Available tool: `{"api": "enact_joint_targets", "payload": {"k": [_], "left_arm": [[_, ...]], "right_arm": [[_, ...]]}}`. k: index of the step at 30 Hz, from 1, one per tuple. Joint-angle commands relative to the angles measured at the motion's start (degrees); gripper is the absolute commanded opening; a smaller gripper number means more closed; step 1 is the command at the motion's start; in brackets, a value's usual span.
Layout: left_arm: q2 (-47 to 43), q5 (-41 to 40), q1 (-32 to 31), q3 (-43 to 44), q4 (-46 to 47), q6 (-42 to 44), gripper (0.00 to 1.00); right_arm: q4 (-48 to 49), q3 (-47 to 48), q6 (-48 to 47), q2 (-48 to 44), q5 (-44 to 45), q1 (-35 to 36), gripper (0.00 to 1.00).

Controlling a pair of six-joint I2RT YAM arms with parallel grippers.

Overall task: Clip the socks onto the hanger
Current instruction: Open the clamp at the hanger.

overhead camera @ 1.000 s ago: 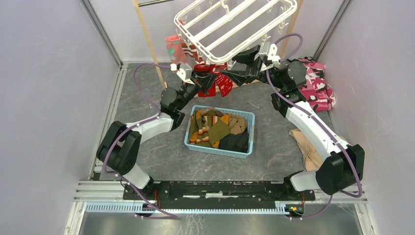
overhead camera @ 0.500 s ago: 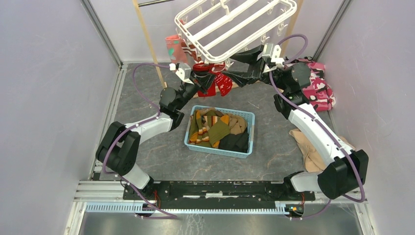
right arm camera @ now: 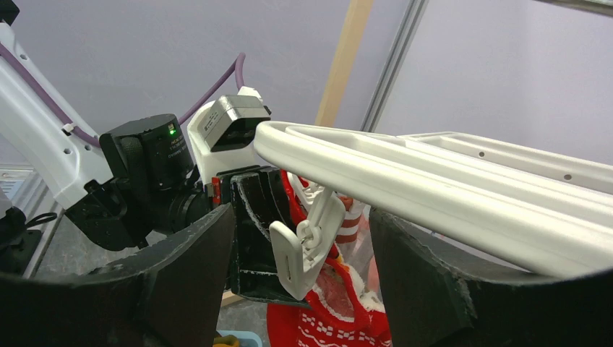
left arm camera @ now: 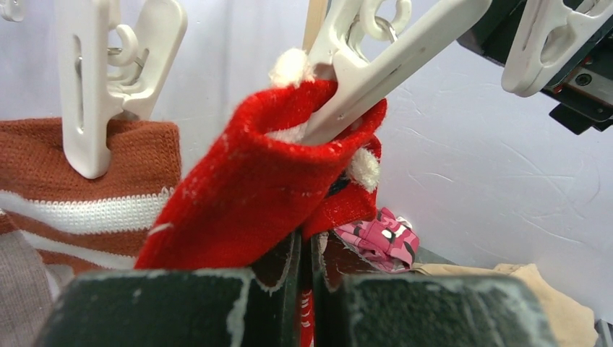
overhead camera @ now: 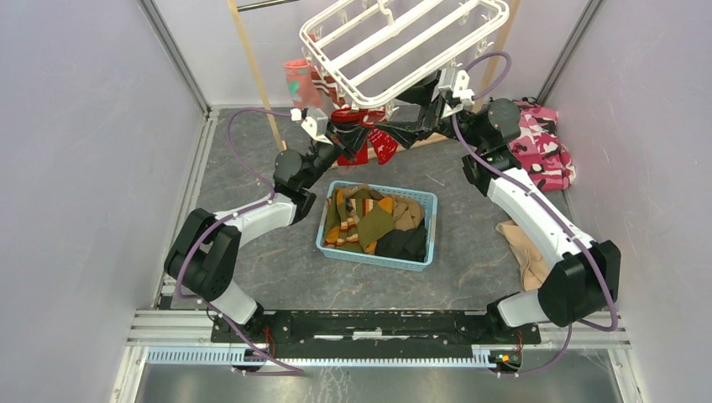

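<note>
The left gripper (left arm camera: 307, 278) is clamped on a red sock (left arm camera: 246, 195), its cuff held up against a clip (left arm camera: 376, 69) of the hanger (overhead camera: 403, 42). The hanger hangs tilted at the far side, above the surface. The right gripper (right arm camera: 303, 253) stands wide, its two fingers either side of a hanging clip (right arm camera: 307, 238) under the hanger's rim. A striped sock (left arm camera: 87, 195) hangs clipped further left.

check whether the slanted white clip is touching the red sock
Touching. The left wrist view shows the white clip with its lower end inside the red sock cuff, the knit pressed against it with no gap.
</note>
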Motion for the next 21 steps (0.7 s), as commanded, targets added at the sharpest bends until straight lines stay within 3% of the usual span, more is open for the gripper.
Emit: {"api": "enact_joint_targets", "payload": {"k": [1,8,21], "left_arm": [[-2.3,1.2,0.3,0.7,1.6,-0.8,0.02],[-2.1,1.3,0.3,0.9,1.5,-0.7,0.02],[-2.1,1.4,0.3,1.1,1.1,-0.7,0.02]], "right_arm": [[3.0,2.8,2.2,0.7,-1.2,0.3,0.74],[5.4,3.7,4.5,2.1,-2.1,0.4,0.73],[12.2,4.0,10.7,4.7,-1.8,0.5,0.83]]}}
